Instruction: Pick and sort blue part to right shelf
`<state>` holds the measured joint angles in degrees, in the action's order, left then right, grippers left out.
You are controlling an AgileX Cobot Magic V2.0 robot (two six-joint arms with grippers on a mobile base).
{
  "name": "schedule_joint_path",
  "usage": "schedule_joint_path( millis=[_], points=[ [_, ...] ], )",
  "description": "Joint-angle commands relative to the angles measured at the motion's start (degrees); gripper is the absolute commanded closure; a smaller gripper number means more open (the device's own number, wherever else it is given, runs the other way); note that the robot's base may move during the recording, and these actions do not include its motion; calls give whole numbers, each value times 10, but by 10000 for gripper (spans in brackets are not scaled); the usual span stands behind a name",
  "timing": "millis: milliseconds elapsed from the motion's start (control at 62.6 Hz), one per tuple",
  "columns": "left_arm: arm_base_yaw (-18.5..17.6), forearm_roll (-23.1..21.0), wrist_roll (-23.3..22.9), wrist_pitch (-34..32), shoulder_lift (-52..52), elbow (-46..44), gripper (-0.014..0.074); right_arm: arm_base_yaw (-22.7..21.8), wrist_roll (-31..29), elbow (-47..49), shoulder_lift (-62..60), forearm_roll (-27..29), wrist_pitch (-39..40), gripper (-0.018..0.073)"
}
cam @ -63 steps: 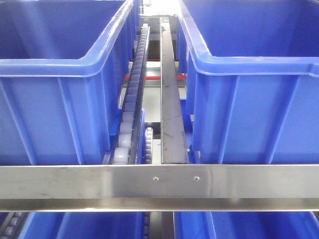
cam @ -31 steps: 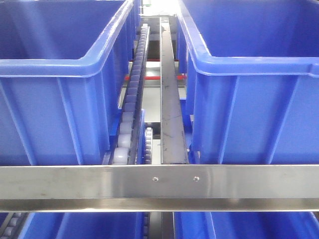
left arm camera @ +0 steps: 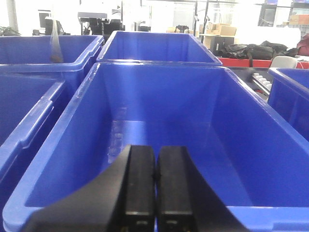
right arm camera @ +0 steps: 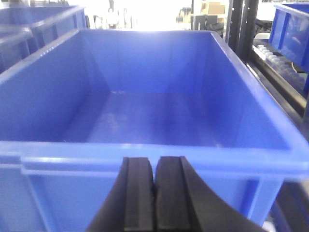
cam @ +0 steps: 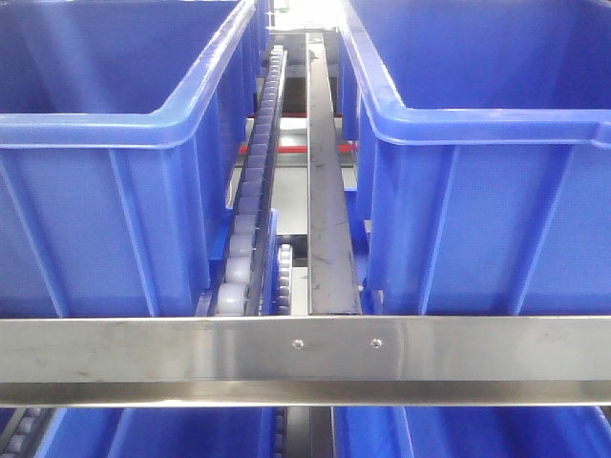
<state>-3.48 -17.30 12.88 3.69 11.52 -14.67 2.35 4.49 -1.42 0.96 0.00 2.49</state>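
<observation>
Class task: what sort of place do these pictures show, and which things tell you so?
Probably a factory or warehouse sorting area: large blue bins on a steel shelf with roller tracks, and stacked cardboard boxes behind.

Large blue plastic bins [cam: 115,181] — smooth, glossy; brushed stainless-steel crossbar [cam: 305,348] — scuffed sheen; white plastic rollers [cam: 250,205]; matt black gripper fingers [left arm camera: 140,186].

Solid blue bins [cam: 115,191], a silvery steel rail [cam: 305,358], white rollers [cam: 250,205], black gripper fingers [left arm camera: 140,188].
</observation>
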Motion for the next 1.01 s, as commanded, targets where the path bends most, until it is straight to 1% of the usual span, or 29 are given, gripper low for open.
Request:
schedule_joint_path(
  millis=[0,160,991],
  points=[
    [2,-6,0,-46,4,-16,461,-6,10,9,-31,-15,35,531],
    [2,-6,0,-46,4,-13,461,-10,10,9,-28,-18,51,531],
    [2,-3,0,-46,4,-5,461,-10,10,9,-28,-18,50,531]
  ],
)
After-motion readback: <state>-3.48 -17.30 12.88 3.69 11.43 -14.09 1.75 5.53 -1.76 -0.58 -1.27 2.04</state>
